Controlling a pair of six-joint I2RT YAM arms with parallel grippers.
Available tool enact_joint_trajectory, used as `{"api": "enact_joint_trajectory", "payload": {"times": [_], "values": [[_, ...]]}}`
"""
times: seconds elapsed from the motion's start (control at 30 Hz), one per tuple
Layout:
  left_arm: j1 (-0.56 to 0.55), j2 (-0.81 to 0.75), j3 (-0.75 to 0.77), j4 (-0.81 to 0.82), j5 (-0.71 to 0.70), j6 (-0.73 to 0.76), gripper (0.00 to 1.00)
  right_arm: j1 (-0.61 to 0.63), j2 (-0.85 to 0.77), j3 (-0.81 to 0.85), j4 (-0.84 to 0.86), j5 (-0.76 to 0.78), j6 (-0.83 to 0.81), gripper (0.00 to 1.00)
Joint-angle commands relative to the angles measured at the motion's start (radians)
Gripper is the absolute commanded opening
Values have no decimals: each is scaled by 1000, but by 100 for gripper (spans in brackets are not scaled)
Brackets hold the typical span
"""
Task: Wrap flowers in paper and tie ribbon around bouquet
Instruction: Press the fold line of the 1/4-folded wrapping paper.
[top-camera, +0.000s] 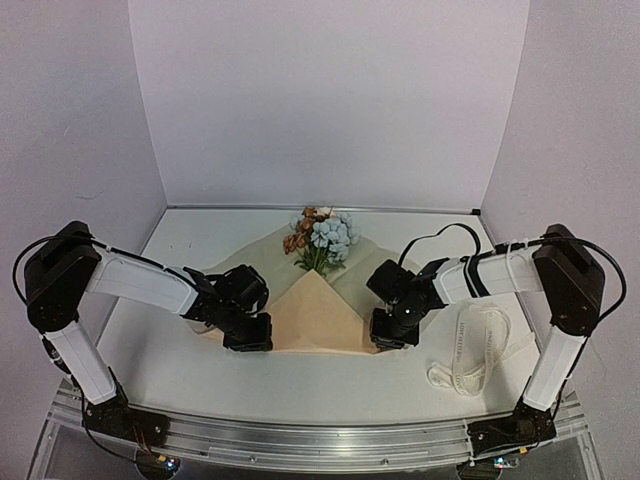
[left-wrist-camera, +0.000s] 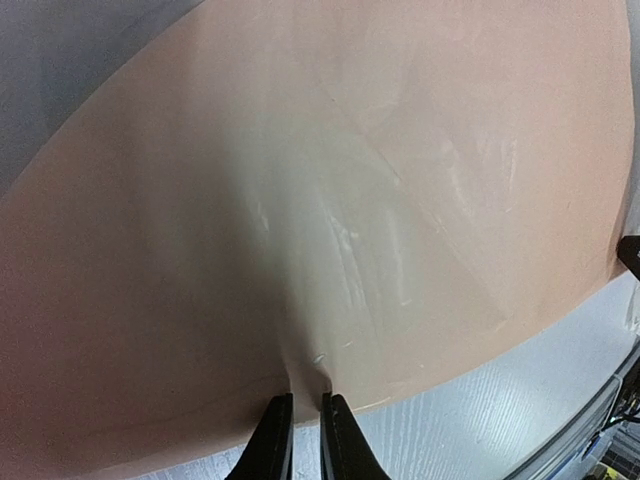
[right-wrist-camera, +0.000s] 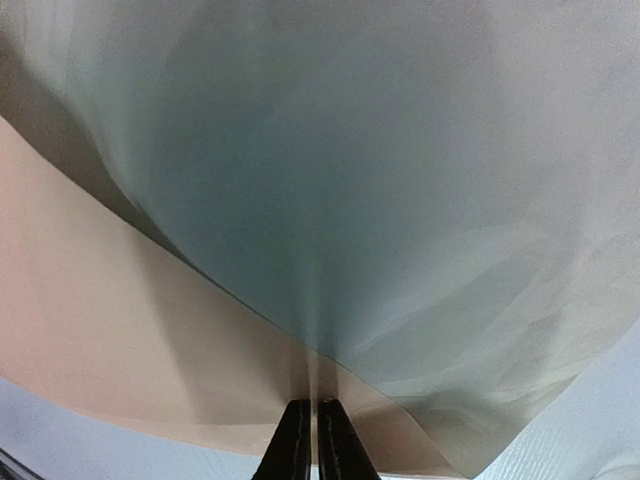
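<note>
One bunch of flowers (top-camera: 322, 238), blooms pointing away, stems seemingly under paper (top-camera: 315, 318).

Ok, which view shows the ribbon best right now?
Top external: the ribbon lies in loose loops on the table, right of the paper. The left wrist view shows only a bit of the ribbon, at the right edge.

One paper (top-camera: 315, 315), one bunch of flowers (top-camera: 325, 238), one ribbon (top-camera: 470, 350).

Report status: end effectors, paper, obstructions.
Left end effector shut on paper edge. Right end effector shut on paper. Flowers under fold, blooms out. Ribbon loose, right of paper.
</note>
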Motion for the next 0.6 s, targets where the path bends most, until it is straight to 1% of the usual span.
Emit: {"api": "enact_joint_trajectory", "payload": {"times": [0.0, 0.33, 0.47, 0.57], "values": [[18, -16, -42, -43, -47, -25, 12, -5, 24, -47, -49, 33, 14, 4], [94, -90, -104, -138, -132, -70, 12, -5, 25, -62, -43, 38, 17, 4], [125, -107, -130, -196, -161, -98, 9, -7, 22, -71, -38, 38, 19, 4], [136, -128, -153, -243, -184, -140, 8, -8, 22, -78, -31, 35, 23, 4]]}}
